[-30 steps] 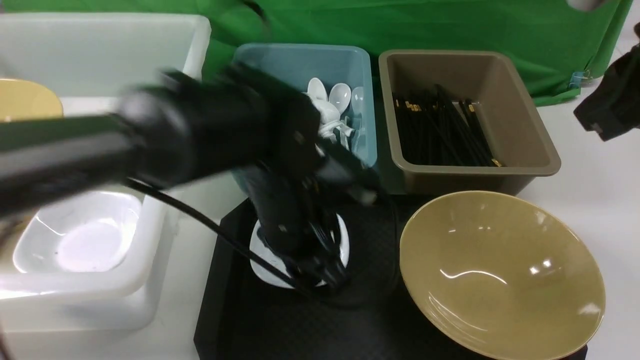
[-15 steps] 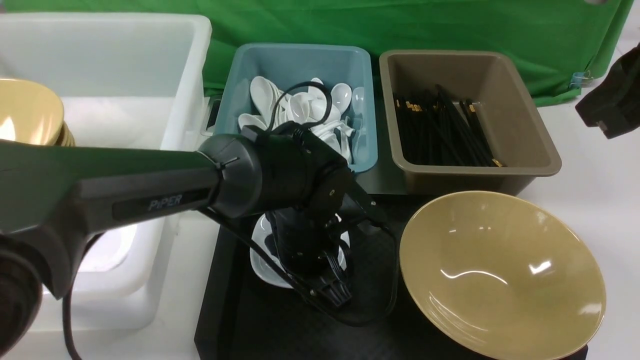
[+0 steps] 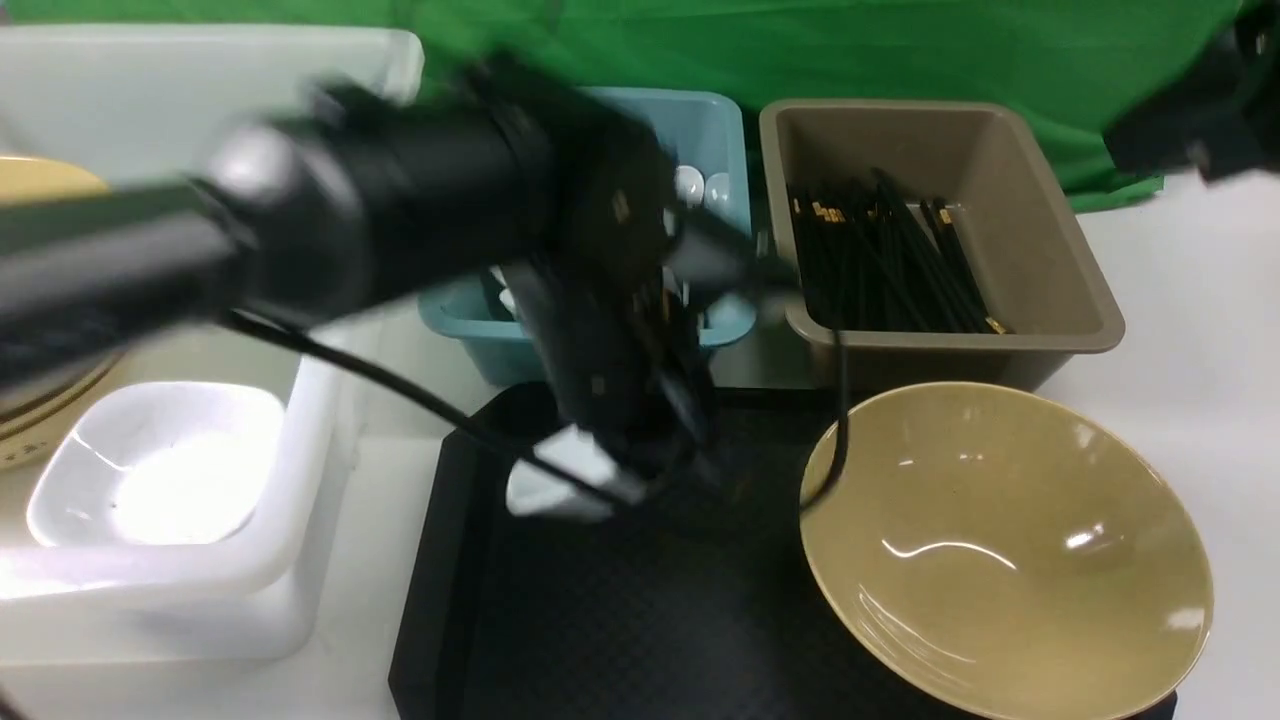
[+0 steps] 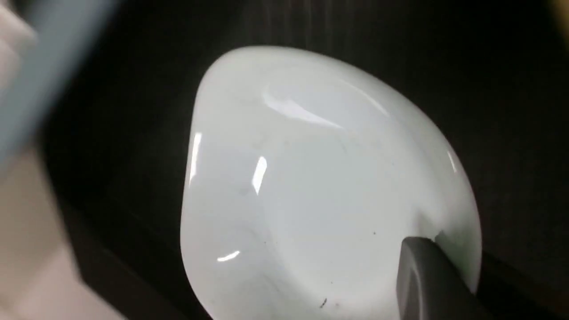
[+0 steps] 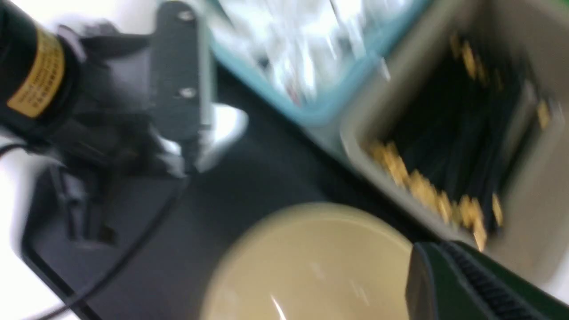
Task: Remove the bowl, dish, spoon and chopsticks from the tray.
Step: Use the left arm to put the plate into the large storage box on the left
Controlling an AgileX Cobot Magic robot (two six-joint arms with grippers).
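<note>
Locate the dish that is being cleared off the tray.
Front view: the dish is tilted in the left gripper's grip, over the tray's far-left part, left of the bowl.

Glossy mustard bowl (image 3: 1005, 550), glossy white dish (image 4: 311, 178), textured black plastic tray (image 3: 620, 620), green cloth (image 3: 900, 50)

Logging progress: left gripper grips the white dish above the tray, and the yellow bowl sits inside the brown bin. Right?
No: the front view shows the bowl on the tray, in front of the brown bin. The left gripper does grip the white dish above the tray.
</note>
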